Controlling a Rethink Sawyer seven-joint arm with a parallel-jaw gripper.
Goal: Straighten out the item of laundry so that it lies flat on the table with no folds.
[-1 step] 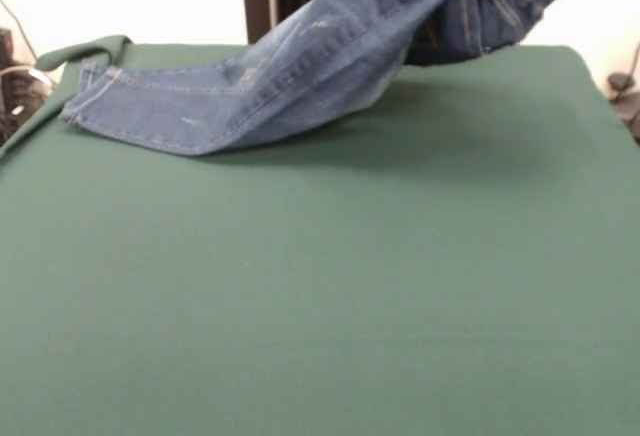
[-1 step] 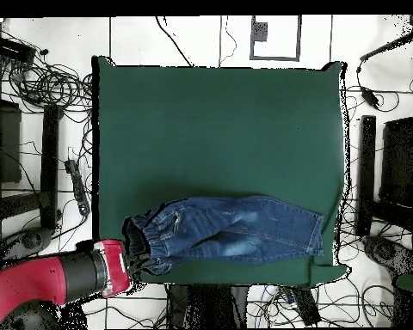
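Reaching in from the worktop's (image 2: 218,112) corner, the red and black arm (image 2: 59,279) meets the gathered waistband of the jeans (image 2: 231,228), which is lifted off the surface. The tool itself is clenched on the waistband. The waist end runs out of the front view's top edge. The leg hems rest on the worktop near its edge, and most of the green surface beyond the jeans lies open.

Jeans (image 2: 236,230) lie across the table's (image 2: 218,120) edge nearest the robot
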